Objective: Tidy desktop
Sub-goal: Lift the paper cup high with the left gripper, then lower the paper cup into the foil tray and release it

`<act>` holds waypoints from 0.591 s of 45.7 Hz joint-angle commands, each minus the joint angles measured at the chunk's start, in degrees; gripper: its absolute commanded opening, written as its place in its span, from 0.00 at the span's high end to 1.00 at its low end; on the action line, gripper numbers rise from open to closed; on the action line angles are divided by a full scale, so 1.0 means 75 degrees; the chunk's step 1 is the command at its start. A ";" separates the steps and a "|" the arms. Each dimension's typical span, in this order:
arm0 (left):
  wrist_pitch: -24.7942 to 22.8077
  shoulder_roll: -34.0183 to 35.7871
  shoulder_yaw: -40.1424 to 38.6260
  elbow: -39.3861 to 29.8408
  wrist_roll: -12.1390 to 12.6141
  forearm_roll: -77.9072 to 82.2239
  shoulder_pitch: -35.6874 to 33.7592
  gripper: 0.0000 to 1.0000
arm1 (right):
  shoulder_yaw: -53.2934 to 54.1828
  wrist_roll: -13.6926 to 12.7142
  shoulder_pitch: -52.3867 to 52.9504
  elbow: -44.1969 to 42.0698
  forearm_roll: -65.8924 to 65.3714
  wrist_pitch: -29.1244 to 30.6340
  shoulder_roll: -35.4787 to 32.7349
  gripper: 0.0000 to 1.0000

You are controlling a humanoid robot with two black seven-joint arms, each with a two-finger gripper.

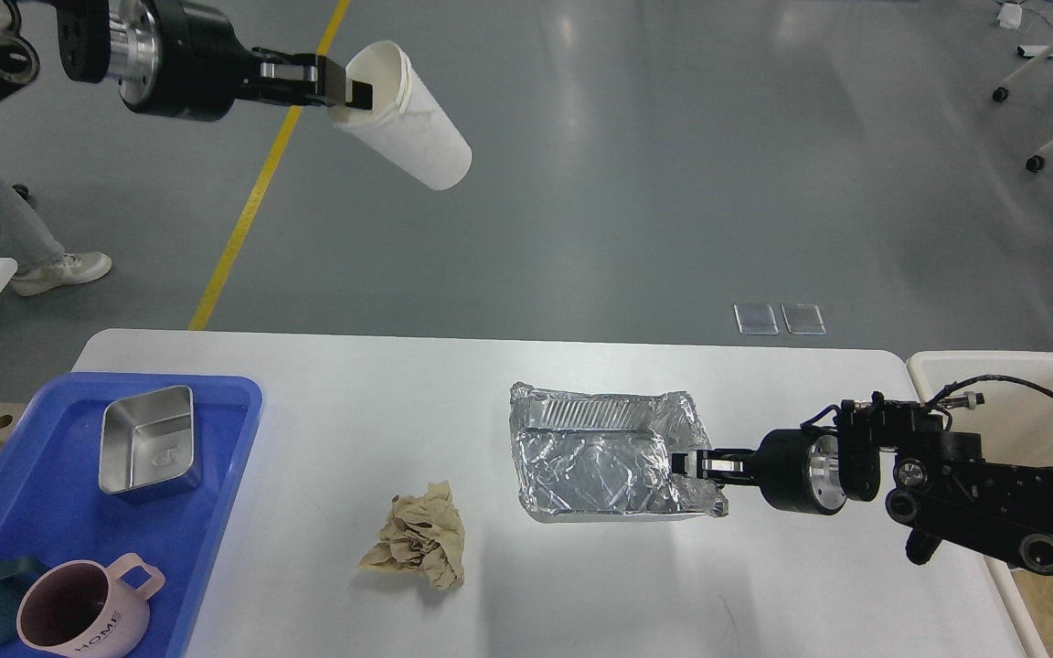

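I'm holding a paper cup (406, 114) by its rim in my left gripper (342, 91), high beyond the desktop (380, 402); my right gripper (686, 464) is pinching the foil tray's (604, 452) right rim, mid-desktop. Foil's light, crushable.

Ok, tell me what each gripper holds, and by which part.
Left gripper: white paper cup, by its rim. Right gripper: foil tray, by its right edge.

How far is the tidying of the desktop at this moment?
Partly done: steel box and two mugs sit in the blue plastic tray. In hand: left end effector holds a white paper cup aloft; right end effector grips the crumpled foil tray. Left: brown crumpled paper on the white desktop.
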 commanded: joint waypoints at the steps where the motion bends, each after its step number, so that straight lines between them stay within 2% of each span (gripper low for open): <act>1: -0.0363 -0.0115 0.0015 -0.0003 -0.0007 -0.0084 -0.0462 0.99 | 0.0011 0.0000 -0.0010 -0.0001 0.0000 0.0001 -0.0013 1.00; 13: -0.0668 -0.1051 0.0097 -0.0074 0.0040 -0.0084 -0.0358 0.98 | -0.0013 0.0000 -0.0010 -0.0001 0.0000 0.0001 -0.0025 1.00; 27: -0.0656 -0.2645 0.0144 0.0067 0.0169 0.0045 0.0486 0.98 | 0.0011 0.0000 -0.0010 -0.0001 -0.0012 -0.0011 -0.0084 1.00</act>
